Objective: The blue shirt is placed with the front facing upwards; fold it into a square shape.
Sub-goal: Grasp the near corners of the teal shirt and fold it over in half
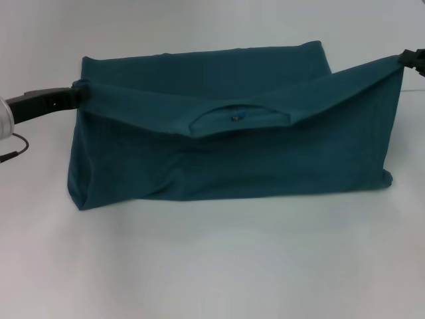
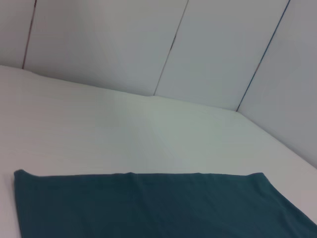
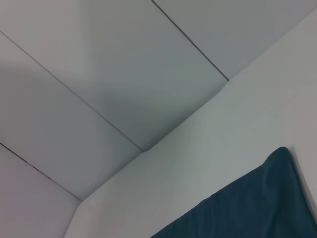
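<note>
Two corners of the blue shirt [image 1: 226, 153] are held up in mid-fold.
The left claw [image 1: 74, 95] is clamped on one corner, the right claw [image 1: 406, 58] on the other; the neck edge sags between. Letting go of the corners seems next. Bare white table [image 1: 212, 266] is seen on every side.

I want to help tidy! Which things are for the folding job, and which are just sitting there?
For the job:
blue shirt
left gripper, at one shirt corner
right gripper, at the other corner

Just there:
white table
paneled wall
</note>
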